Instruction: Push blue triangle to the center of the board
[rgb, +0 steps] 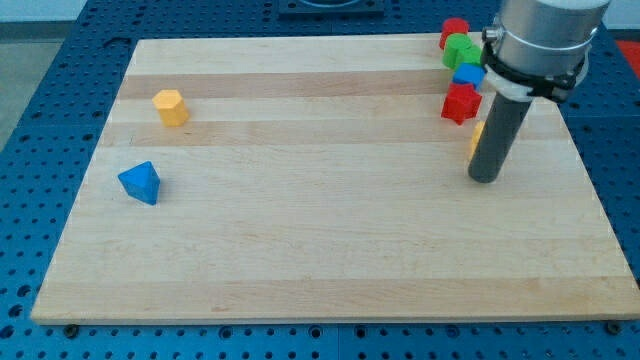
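The blue triangle (140, 183) lies on the wooden board (320, 250) near its left edge, below the yellow hexagonal block (171, 107). My tip (484, 178) rests on the board at the view's right, far from the blue triangle. The rod partly hides a yellow block (477, 136) just to its left.
A cluster of blocks sits at the board's top right: a red block (454, 33), a green block (461, 50), a small blue block (468, 75) and another red block (461, 103). The arm's grey body (545, 40) hangs over that corner.
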